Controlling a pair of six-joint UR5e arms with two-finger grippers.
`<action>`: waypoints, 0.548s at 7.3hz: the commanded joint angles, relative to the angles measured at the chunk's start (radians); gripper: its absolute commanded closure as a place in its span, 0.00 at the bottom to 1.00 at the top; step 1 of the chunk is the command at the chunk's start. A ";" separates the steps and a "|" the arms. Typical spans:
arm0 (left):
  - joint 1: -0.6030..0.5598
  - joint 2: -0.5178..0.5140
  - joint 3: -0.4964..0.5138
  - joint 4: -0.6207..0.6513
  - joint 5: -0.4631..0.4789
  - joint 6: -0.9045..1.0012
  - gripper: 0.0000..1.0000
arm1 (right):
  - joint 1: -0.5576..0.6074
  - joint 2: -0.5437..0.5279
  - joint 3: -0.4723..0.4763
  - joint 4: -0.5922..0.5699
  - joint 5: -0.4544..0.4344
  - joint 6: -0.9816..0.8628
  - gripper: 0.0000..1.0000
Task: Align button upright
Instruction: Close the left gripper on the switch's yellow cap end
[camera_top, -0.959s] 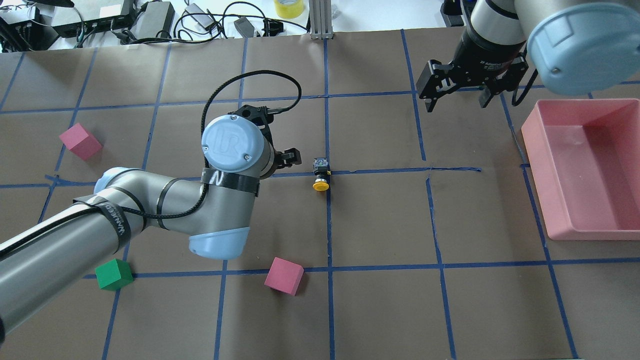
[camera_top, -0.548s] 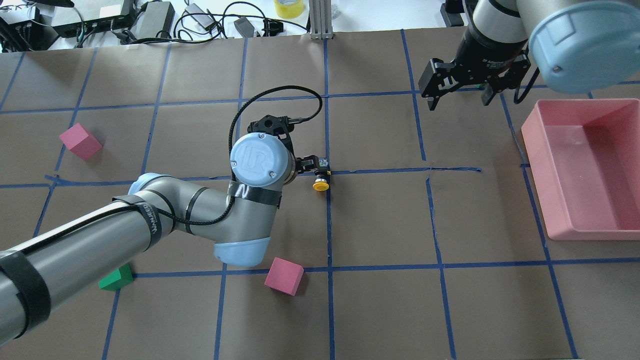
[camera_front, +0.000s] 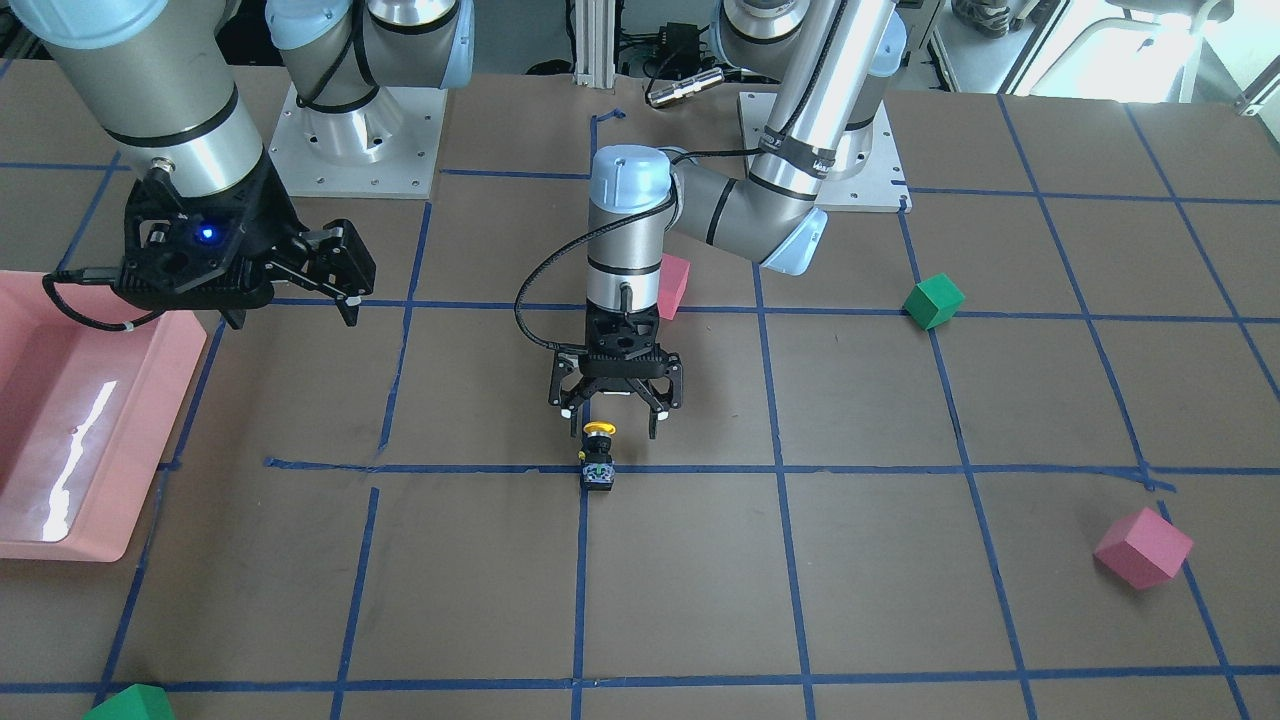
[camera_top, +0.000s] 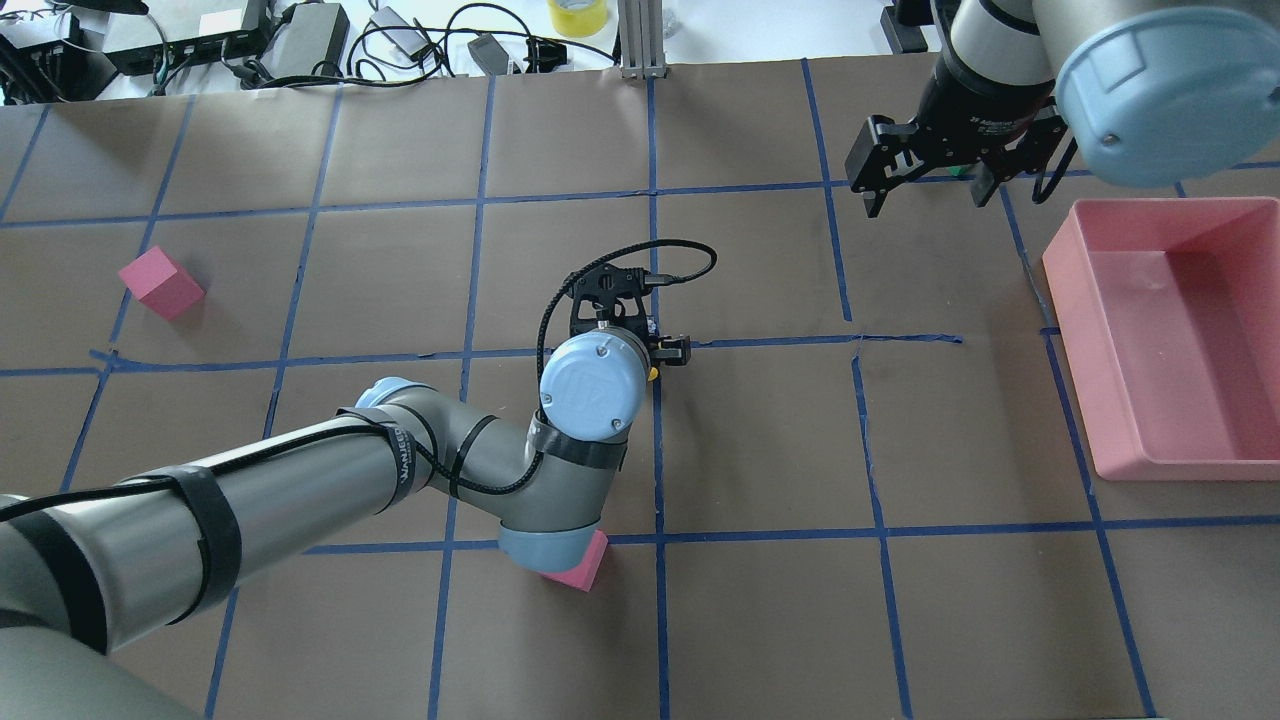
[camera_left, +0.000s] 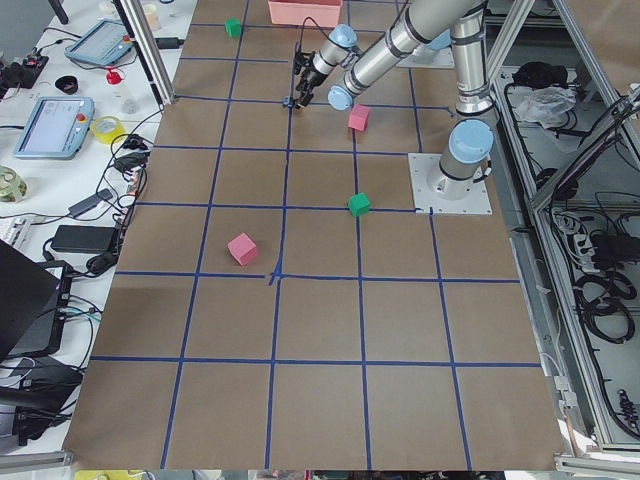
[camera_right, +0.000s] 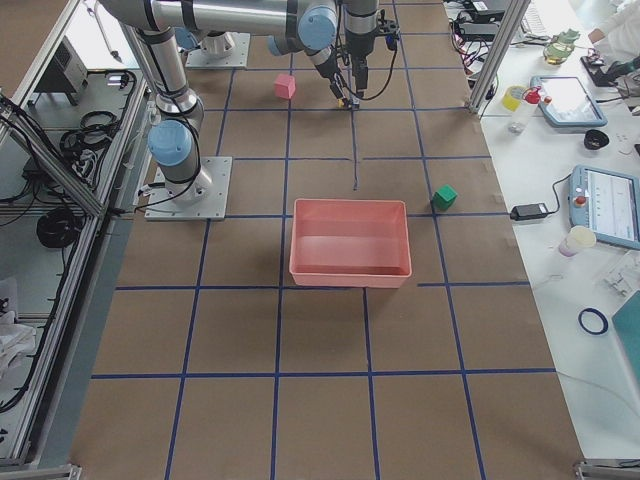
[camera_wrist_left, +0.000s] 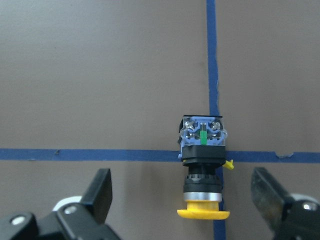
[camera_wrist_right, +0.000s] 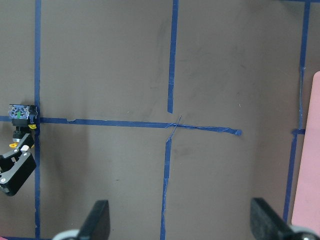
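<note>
The button (camera_front: 598, 455) lies on its side on a blue tape crossing, with its yellow cap toward the robot and its base away. It also shows in the left wrist view (camera_wrist_left: 202, 165) and the right wrist view (camera_wrist_right: 20, 120). My left gripper (camera_front: 610, 420) hangs just above it, open and pointing down, with one finger on each side of the cap end (camera_wrist_left: 181, 197). Neither finger touches it. In the overhead view the left wrist hides most of the button. My right gripper (camera_top: 928, 195) is open and empty, far off near the tray.
A pink tray (camera_top: 1100, 300) stands at the right. One pink cube (camera_top: 160, 283) sits far left. Another pink cube (camera_top: 580, 570) lies partly under the left elbow. A green cube (camera_front: 933, 300) sits near the left arm's base. Cables and boxes lie beyond the far table edge.
My left arm has swung right. Its gripper has gone from beside the button to over it. The right gripper has drifted slightly to the right. The button has not moved.
</note>
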 joint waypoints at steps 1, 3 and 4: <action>-0.011 -0.051 -0.005 0.067 0.002 0.030 0.06 | -0.008 0.000 0.001 -0.003 0.002 0.003 0.00; -0.012 -0.071 -0.005 0.075 0.002 0.033 0.13 | -0.013 0.000 0.001 -0.011 0.005 0.001 0.00; -0.014 -0.070 -0.008 0.075 0.001 0.036 0.27 | -0.013 0.000 0.001 -0.011 0.002 0.001 0.00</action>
